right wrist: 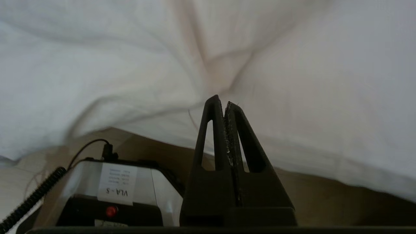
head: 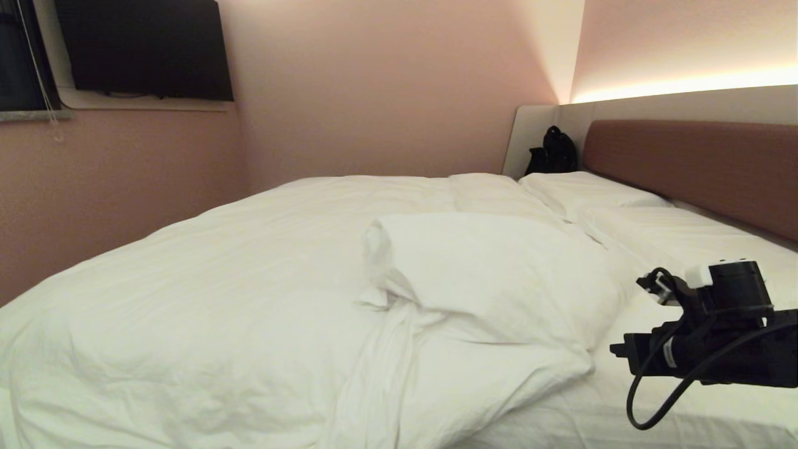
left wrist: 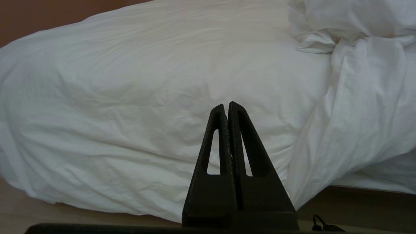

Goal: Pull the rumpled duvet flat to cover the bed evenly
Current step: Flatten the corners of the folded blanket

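The white duvet (head: 218,280) covers the bed's left and middle. One corner of it (head: 486,274) is folded back in a puffy heap, with bare mattress sheet (head: 686,243) to its right. The bed's mauve-brown headboard (head: 698,168) runs along the right. My right arm (head: 717,337) hangs over the near right part of the bed. Its right gripper (right wrist: 221,103) is shut and empty, close to the white bedding (right wrist: 292,81) at the bed's edge. My left gripper (left wrist: 226,104) is shut and empty, low in front of the duvet (left wrist: 130,97) that overhangs the bed's side.
Flat white pillows (head: 580,187) lie by the headboard, with a black bag (head: 552,153) in the corner behind them. A dark screen (head: 143,47) hangs on the pink wall at the left. My own base (right wrist: 113,185) and the beige floor (right wrist: 325,195) lie below the right gripper.
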`<state>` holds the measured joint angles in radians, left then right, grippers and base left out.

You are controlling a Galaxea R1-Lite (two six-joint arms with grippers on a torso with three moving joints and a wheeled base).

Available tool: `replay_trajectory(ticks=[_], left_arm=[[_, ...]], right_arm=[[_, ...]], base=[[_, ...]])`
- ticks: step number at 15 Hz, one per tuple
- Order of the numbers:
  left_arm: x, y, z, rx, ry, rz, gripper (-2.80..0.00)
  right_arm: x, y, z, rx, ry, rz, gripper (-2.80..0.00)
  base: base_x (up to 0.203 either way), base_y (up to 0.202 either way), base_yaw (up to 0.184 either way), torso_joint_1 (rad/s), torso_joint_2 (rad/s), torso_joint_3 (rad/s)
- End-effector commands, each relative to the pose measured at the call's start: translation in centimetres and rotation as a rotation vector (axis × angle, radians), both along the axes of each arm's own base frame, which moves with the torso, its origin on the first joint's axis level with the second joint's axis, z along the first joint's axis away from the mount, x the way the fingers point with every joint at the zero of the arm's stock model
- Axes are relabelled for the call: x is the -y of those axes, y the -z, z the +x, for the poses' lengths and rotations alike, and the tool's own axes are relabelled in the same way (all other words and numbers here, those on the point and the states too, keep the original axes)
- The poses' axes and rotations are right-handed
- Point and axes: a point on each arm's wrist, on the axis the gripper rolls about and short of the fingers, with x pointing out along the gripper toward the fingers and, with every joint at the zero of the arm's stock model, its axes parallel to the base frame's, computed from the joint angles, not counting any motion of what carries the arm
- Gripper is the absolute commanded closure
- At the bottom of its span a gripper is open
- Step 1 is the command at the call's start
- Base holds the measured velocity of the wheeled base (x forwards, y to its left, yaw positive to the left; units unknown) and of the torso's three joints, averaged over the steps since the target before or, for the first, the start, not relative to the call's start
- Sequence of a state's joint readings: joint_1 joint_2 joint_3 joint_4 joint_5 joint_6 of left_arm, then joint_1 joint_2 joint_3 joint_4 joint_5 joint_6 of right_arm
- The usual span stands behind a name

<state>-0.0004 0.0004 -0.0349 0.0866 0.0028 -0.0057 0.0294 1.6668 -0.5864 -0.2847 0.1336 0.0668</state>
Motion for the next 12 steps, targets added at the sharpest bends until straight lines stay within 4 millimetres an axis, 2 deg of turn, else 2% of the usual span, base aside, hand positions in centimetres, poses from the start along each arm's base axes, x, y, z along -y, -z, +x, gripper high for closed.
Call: replay_trajectory(ticks=[1, 2, 6, 10, 12], left_arm=[[0.0, 0.0, 0.0, 0.000, 0.001, 0.000, 0.00], [0.0, 0.0, 0.0, 0.000, 0.001, 0.000, 0.00], [0.0, 0.0, 0.0, 0.000, 0.001, 0.000, 0.00], [0.0, 0.0, 0.0, 0.000, -0.001, -0.002, 0.00], [0.0, 0.0, 0.0, 0.000, -0.001, 0.000, 0.00]], right_arm=[[0.1, 0.2, -0.3, -0.009, 0.003, -0.001, -1.75], [0.1, 0.2, -0.3, -0.009, 0.003, -0.001, -2.80], [0.1, -0.4, -0.2, 0.022, -0.001, 0.003, -2.80], [-1.1, -3.4, 2.6, 0.180, -0.040, 0.010, -2.80], [-1.9, -3.9, 3.5, 0.203, -0.062, 0.011, -2.80]], base=[[0.000, 0.000, 0.000, 0.000, 0.00, 0.000], [0.000, 0.000, 0.000, 0.000, 0.00, 0.000], [0.000, 0.000, 0.000, 0.000, 0.00, 0.000], [0.000, 0.000, 0.000, 0.000, 0.00, 0.000], [0.000, 0.000, 0.000, 0.000, 0.00, 0.000]])
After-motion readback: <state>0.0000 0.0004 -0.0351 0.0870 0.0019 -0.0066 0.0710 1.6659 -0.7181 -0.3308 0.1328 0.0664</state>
